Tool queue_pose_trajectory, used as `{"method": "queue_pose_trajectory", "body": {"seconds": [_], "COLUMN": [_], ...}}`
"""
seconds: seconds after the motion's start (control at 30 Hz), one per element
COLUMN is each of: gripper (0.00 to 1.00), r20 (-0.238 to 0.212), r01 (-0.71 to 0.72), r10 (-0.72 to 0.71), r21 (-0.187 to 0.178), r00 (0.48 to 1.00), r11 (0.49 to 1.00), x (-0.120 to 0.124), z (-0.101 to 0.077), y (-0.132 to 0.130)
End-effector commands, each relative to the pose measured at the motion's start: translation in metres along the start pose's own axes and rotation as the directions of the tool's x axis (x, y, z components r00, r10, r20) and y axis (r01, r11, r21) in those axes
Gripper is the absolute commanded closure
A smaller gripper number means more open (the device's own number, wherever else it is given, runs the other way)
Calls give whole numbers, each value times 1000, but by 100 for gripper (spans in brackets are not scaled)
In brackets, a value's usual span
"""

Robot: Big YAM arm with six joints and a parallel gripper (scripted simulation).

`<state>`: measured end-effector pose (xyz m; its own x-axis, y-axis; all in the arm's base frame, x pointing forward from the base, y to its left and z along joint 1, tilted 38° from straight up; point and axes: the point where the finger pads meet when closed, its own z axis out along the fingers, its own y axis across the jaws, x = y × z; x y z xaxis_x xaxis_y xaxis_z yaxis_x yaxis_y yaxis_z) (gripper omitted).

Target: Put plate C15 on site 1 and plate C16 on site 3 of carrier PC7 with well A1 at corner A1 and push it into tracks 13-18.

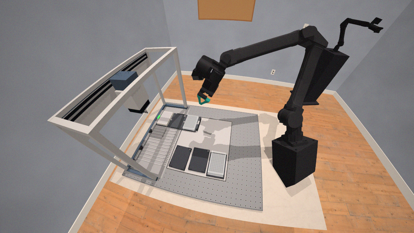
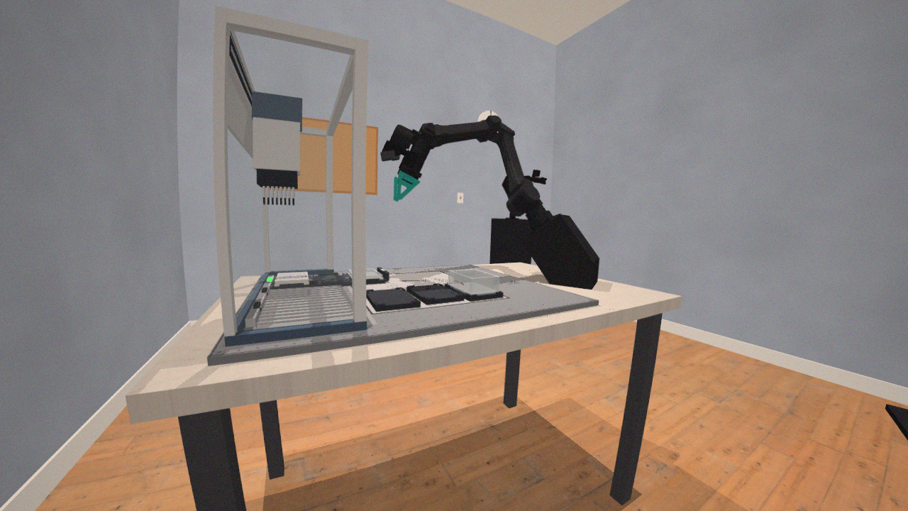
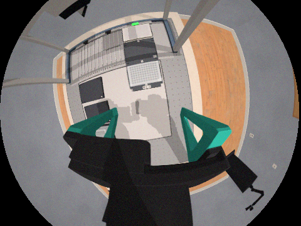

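While the gripper (image 1: pixel 203 99) hangs open and empty, a low swing could bump the carrier (image 1: pixel 178 120) loose.

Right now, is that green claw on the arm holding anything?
Gripper: open wide and holding nothing, raised well above the carrier.

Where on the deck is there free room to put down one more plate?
The pale apron, between the carrier and the nest row, lies bare. The two dark nests hold nothing. The carrier's middle site is bare too. The third nest holds the block. The open gripper hangs high above.
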<state>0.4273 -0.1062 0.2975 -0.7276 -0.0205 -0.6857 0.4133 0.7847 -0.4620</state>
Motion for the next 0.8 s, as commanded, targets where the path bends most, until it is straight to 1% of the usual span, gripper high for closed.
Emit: {"method": "queue_pose_trajectory", "body": {"seconds": [0.0, 0.03, 0.1, 0.2, 0.27, 0.3, 0.33, 0.47, 0.63, 0.73, 0.77], "gripper": [0, 0, 0, 0, 0, 0, 0, 0, 0, 0, 0], "r20": [137, 164, 203, 282, 282, 310, 333, 432, 548, 596, 602], "r01": [17, 17, 1, 1, 1, 5, 1, 2, 2, 19, 19], "r10": [-14, -14, -1, -2, -2, -4, -2, -3, -6, -19, -19], "r21": [-18, -20, 1, 2, 2, -2, 2, 4, 7, 6, 6], "r00": [990, 986, 979, 960, 960, 951, 943, 902, 836, 803, 799], "r11": [1000, 1000, 1000, 1000, 1000, 1000, 1000, 1000, 1000, 1000, 1000], "x": [-21, -21, -19, -19, -19, -19, -19, -19, -18, -14, -14], "z": [-23, -23, -17, -18, -18, -19, -18, -18, -19, -10, -10], "y": [1, 1, -10, -10, -10, -8, -10, -11, -11, -4, -4]}}
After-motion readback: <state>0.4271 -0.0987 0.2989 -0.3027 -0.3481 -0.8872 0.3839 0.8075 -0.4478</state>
